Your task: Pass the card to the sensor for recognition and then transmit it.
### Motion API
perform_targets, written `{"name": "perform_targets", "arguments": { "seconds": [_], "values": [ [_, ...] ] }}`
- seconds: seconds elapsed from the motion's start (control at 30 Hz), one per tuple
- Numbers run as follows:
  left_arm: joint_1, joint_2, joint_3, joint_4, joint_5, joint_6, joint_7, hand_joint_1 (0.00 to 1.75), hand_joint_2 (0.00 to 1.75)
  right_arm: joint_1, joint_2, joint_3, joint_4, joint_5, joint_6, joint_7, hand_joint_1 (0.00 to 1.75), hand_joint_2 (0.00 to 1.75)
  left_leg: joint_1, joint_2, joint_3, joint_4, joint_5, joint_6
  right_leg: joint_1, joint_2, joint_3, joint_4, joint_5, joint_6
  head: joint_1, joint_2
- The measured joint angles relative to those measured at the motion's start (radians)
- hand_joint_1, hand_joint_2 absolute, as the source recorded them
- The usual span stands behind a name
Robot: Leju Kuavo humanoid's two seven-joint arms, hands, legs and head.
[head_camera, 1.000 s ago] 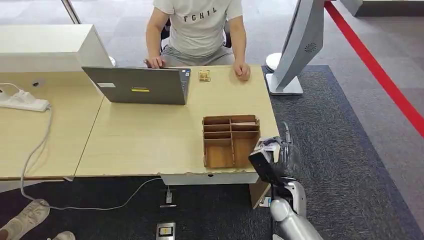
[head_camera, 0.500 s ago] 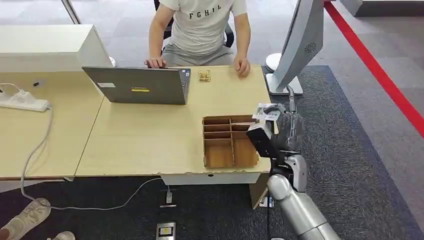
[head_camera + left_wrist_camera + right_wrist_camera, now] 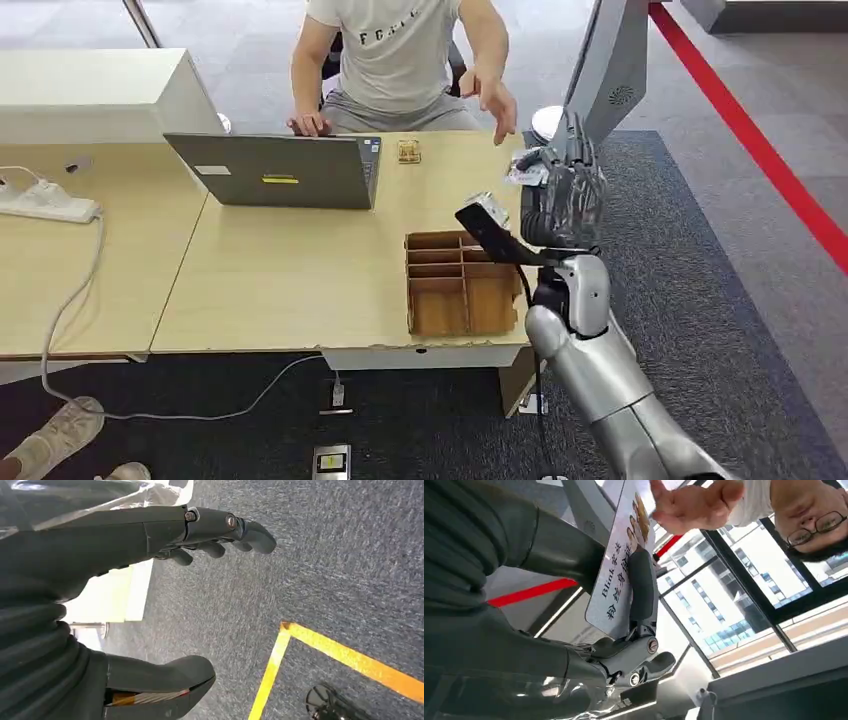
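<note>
Card [image 3: 621,580] is pinched upright in right hand [image 3: 562,195], face outward, likely for reading or handover; person's hand [image 3: 495,95] is just beside it. Left hand [image 3: 150,535] is seen empty, fingers apart. Versus 0.5 s ago: arm raised from organizer [image 3: 462,285], person's hand lifted off table [image 3: 300,270].

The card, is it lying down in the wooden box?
No, the right robot hand holds the card up above the table.
</note>
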Motion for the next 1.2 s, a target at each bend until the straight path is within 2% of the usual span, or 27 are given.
{"name": "perform_targets", "arguments": {
  "seconds": [0.2, 0.53, 0.77, 0.8, 0.83, 0.87, 1.0, 1.2],
  "values": [
    [0.0, 0.003, 0.0, 0.0, 0.022, 0.011, 0.009, 0.14, 1.75, -0.05, 0.032, 0.029, 0.038, 0.016, 0.004, 0.001, 1.75, 1.75, 0.0, 0.0, 0.0, 0.0, 0.0, 0.0, 0.0, 0.0, 0.0, 0.0, 0.0, 0.0, 0.0, 0.0],
    [-0.001, -0.003, 0.0, 0.0, 0.081, 0.088, 0.028, 0.14, 1.75, -0.15, 0.136, 0.076, 0.211, 0.014, -0.018, -0.039, 1.75, 1.75, 0.0, 0.0, 0.0, 0.0, 0.0, 0.0, 0.0, 0.0, -0.001, 0.001, 0.0, 0.0, 0.0, 0.0],
    [-0.001, -0.017, 0.0, 0.0, 0.123, 0.136, 0.032, 0.14, 1.75, -0.171, 0.206, 0.105, 0.334, 0.022, -0.04, -0.049, 1.75, 1.75, 0.0, 0.0, -0.001, 0.0, 0.0, 0.0, 0.0, 0.0, -0.001, 0.001, 0.0, 0.0, 0.0, 0.0],
    [-0.001, -0.019, 0.0, 0.0, 0.127, 0.142, 0.032, 0.14, 1.75, -0.173, 0.214, 0.105, 0.35, 0.021, -0.048, -0.05, 0.47, 1.75, 0.0, 0.0, -0.001, 0.0, 0.0, 0.0, 0.0, 0.0, -0.001, 0.001, 0.0, 0.0, 0.0, 0.0],
    [-0.001, -0.021, 0.0, 0.0, 0.129, 0.147, 0.032, 0.14, 1.75, -0.175, 0.22, 0.106, 0.365, 0.021, -0.055, -0.051, 0.47, 1.75, 0.0, 0.0, -0.001, 0.0, 0.0, 0.0, 0.0, 0.0, -0.001, 0.001, 0.0, 0.0, 0.0, 0.0],
    [-0.001, -0.022, 0.0, 0.0, 0.132, 0.151, 0.032, 0.14, 1.75, -0.176, 0.225, 0.107, 0.379, 0.019, -0.06, -0.052, 0.0, 1.75, 0.0, 0.0, -0.001, 0.0, 0.0, 0.0, 0.0, 0.0, -0.001, 0.001, 0.0, 0.0, 0.0, 0.0],
    [-0.001, -0.028, 0.0, 0.0, 0.142, 0.166, 0.031, 0.14, 1.75, -0.176, 0.238, 0.11, 0.415, 0.004, -0.084, -0.075, 0.0, 1.75, 0.0, 0.0, -0.001, 0.0, 0.0, 0.0, 0.0, 0.0, -0.001, 0.0, 0.0, 0.0, 0.0, 0.0],
    [0.0, -0.034, 0.0, 0.0, 0.149, 0.167, 0.021, 0.14, 1.75, -0.173, 0.242, 0.11, 0.429, -0.078, -0.083, -0.138, 0.0, 1.75, 0.0, 0.0, 0.0, 0.0, 0.0, 0.0, 0.0, 0.0, -0.001, 0.0, 0.0, 0.0, 0.0, 0.0]
  ]
}}
